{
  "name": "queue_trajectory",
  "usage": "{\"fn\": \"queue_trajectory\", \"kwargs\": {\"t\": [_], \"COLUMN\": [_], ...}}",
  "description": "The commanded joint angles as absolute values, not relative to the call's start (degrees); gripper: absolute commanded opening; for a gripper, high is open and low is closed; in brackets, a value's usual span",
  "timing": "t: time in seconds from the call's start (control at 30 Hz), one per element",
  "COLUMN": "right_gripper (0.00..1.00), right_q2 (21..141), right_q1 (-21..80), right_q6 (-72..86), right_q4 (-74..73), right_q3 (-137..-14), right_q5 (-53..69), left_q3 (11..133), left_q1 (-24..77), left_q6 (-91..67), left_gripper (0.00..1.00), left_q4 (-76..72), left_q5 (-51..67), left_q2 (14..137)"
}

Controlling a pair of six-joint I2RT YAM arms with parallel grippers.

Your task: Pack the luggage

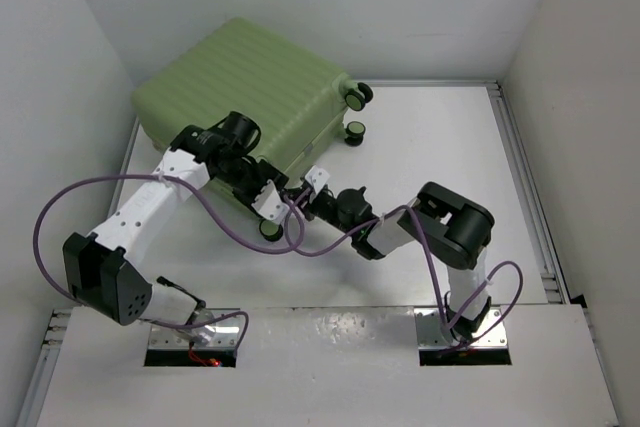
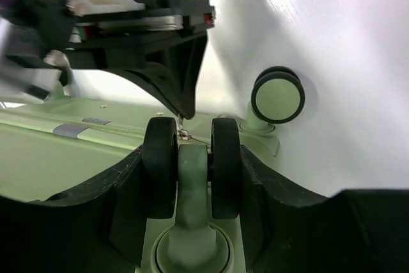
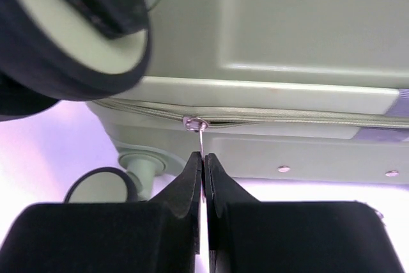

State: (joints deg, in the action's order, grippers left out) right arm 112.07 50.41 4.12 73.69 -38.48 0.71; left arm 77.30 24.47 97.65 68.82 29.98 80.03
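One luggage (image 1: 260, 77), one zip pull (image 3: 201, 140), two fingers (image 3: 182, 190)

From above and behind the arm bases I look down over the whole table (image 1: 430, 147) and the luggage (image 1: 250, 77). The left wrist camera sits tight against a wheel (image 2: 192, 171), facing the zipper pull (image 2: 183, 133); the right wrist camera (just as close) sees that pull from the other side.
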Motion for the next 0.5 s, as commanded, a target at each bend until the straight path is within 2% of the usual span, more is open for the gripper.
{"fn": "queue_trajectory", "kwargs": {"t": [0.0,0.47], "right_gripper": [0.00,0.00], "right_q2": [108.90,110.47], "right_q1": [46.50,36.22], "right_q6": [4.66,5.01], "right_q4": [78.66,73.84], "right_q3": [-37.44,-40.95], "right_q5": [-2.90,-2.37], "left_q3": [73.92,69.87], "left_q1": [24.61,24.61], "left_q6": [99.49,100.55], "left_gripper": [0.00,0.00], "left_q4": [74.53,74.53], "left_q5": [24.26,23.03], "left_q2": [79.11,76.47]}}
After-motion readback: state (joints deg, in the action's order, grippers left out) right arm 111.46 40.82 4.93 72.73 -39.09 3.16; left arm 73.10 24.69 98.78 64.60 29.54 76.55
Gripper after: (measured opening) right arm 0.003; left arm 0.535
